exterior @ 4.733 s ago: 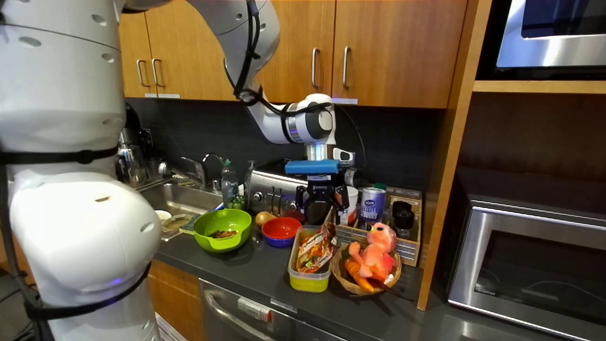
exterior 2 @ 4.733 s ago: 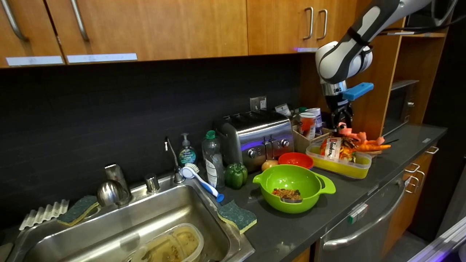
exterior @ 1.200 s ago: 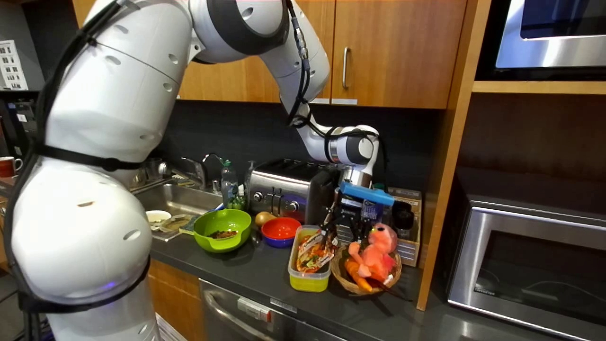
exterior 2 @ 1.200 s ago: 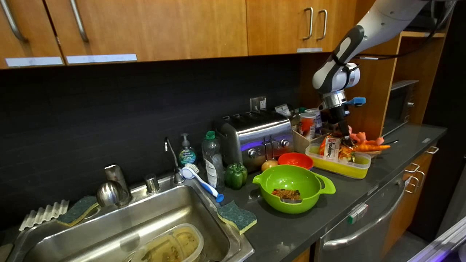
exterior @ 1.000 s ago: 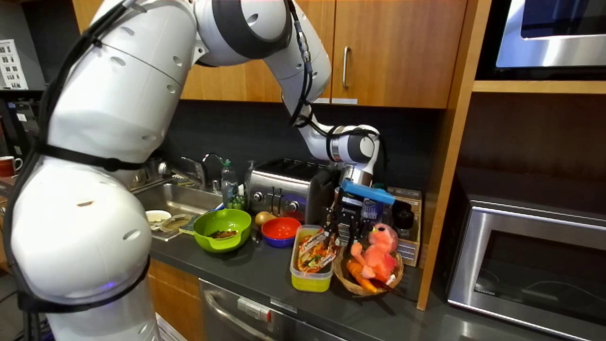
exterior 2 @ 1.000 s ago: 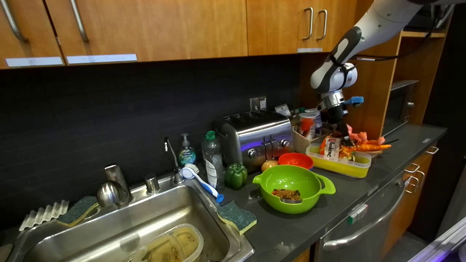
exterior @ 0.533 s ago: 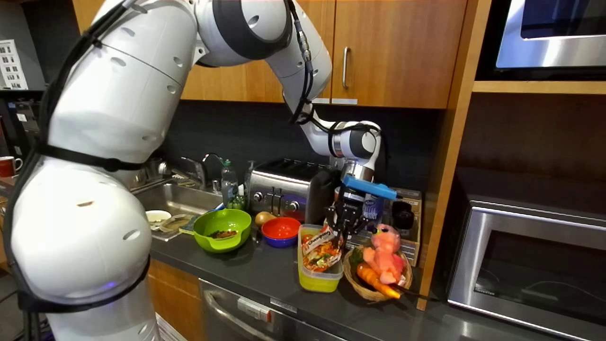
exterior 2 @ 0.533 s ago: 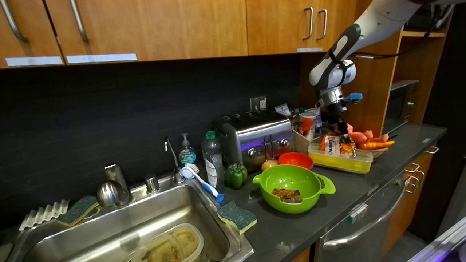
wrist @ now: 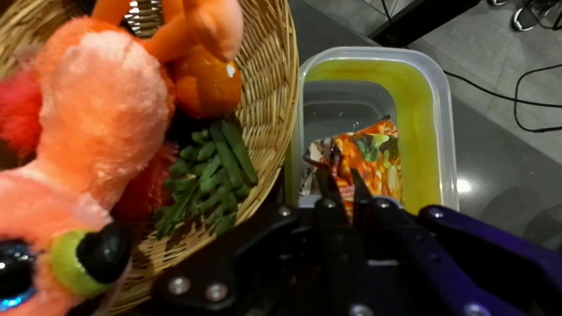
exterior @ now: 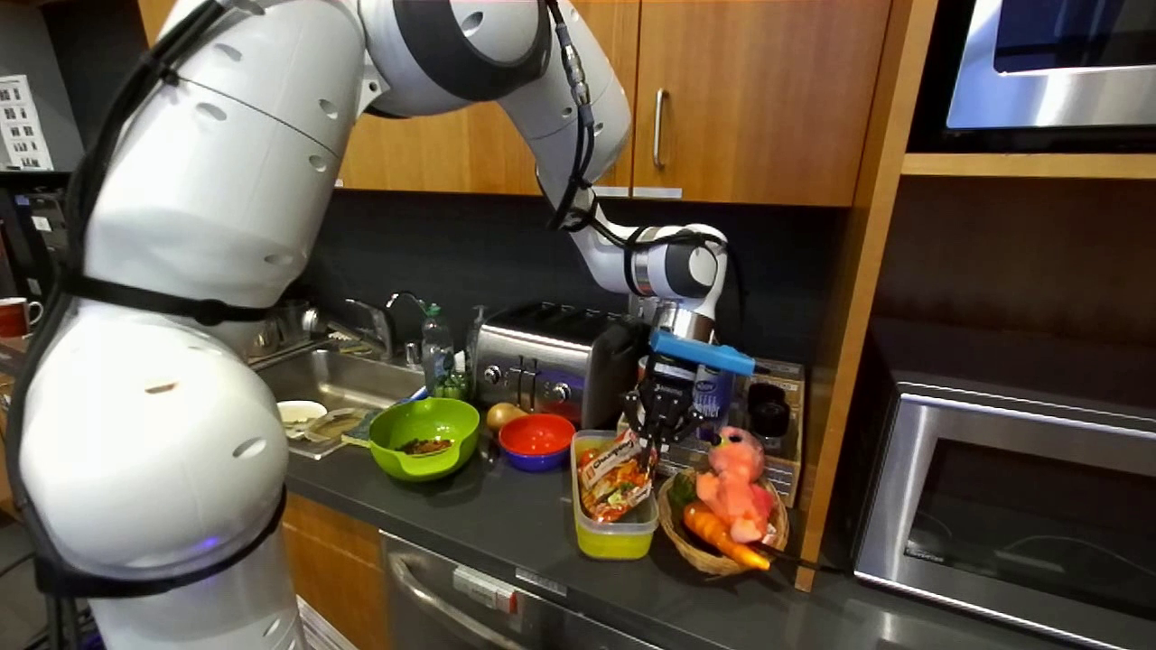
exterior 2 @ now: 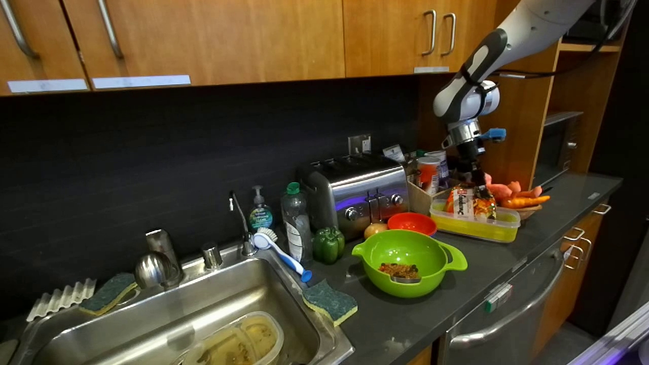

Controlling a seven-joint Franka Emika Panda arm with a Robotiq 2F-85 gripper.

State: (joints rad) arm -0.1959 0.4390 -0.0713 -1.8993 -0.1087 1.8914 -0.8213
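An orange food packet with a white label [exterior: 607,462] stands tilted in a clear tub with a yellow lower part [exterior: 616,542]. My gripper [wrist: 341,177] is shut on the packet's folded edge, with a thin strip of it between the fingertips. In the wrist view the packet's colourful face [wrist: 373,149] lies beyond the fingers, inside the tub. In an exterior view the gripper [exterior 2: 480,190] points down at the packet, tilted. Right beside the tub is a wicker basket [wrist: 268,87] holding a pink plush bird [wrist: 105,114], a carrot [exterior: 722,535] and green leaves [wrist: 215,166].
A wooden organizer [exterior: 778,483] with canisters and jars stands behind the basket. Left of the tub are a red bowl [exterior: 536,437], a green bowl [exterior: 424,460] and an onion [exterior 2: 375,230]. A toaster [exterior 2: 357,190] stands at the back, a sink [exterior 2: 152,324] farther along.
The arm has come down to the tub since the earliest frames. Over the last second the jaws have closed on the packet, while the tub and basket shifted and the bird turned.
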